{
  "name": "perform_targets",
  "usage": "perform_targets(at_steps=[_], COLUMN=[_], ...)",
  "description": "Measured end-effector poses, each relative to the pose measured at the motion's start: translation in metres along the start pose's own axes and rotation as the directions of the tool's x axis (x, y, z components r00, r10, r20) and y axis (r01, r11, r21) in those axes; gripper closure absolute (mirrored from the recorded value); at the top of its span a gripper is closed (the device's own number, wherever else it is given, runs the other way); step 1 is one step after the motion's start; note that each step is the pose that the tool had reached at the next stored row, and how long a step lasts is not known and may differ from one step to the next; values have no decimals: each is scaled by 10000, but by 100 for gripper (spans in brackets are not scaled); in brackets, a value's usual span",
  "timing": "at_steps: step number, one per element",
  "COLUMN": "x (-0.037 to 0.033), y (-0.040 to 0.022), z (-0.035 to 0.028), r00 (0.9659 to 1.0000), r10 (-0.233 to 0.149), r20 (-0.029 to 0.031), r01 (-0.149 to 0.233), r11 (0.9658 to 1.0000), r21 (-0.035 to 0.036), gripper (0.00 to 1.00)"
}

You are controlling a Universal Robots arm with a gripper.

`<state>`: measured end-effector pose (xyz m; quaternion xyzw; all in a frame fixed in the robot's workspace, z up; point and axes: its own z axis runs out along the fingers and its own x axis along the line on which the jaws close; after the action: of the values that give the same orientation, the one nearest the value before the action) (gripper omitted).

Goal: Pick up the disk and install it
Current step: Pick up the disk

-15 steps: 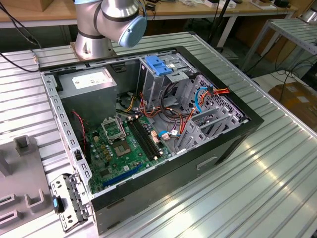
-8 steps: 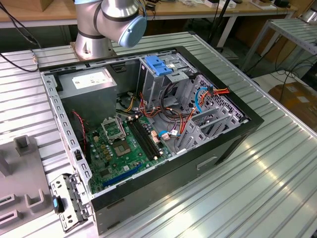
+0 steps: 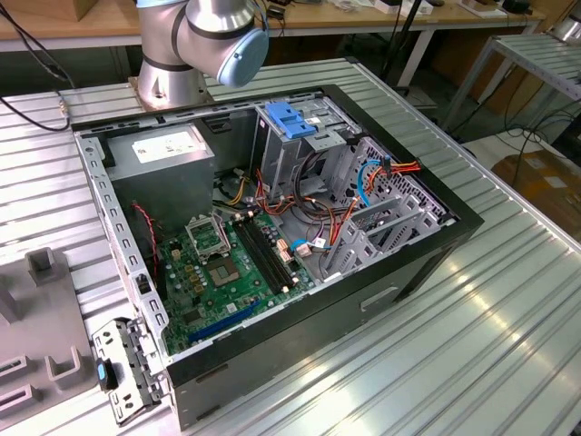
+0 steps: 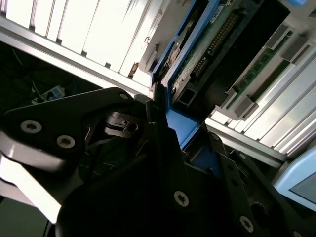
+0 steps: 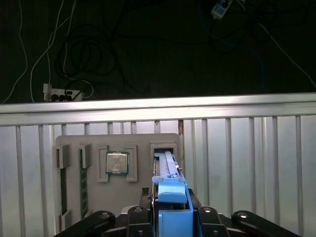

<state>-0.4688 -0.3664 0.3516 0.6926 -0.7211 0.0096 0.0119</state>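
Tool [image 5: 173,219] closed firmly on the disk [image 5: 172,190], gripping its blue side rails. The disk stands on edge over a slot in a grey parts tray [image 5: 143,143] on the ribbed metal worktop [image 5: 247,163]. In the exterior view, an open computer case [image 3: 272,227] has a grey tray at its eight o'clock.

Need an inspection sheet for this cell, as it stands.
Surface: ribbed metal table, grey parts tray on it.
Job's things: disk on edge at the tray's slot, gripped; open computer case, blue bracket atop its drive cage.
Clutter: processor and memory sticks in the tray.
Grippers: the gripper is shut on the disk.
Cables: wire bundles inside the case; loose cords past the table edge.
Surroundings: workbenches behind the arm's base.
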Motion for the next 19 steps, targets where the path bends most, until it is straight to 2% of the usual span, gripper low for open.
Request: perform_targets(at_steps=[19], x=[3], y=[0], z=[-83], r00=[10000], r10=[0], r20=[1], r01=[0], r11=[10000], r21=[0], gripper=[63])
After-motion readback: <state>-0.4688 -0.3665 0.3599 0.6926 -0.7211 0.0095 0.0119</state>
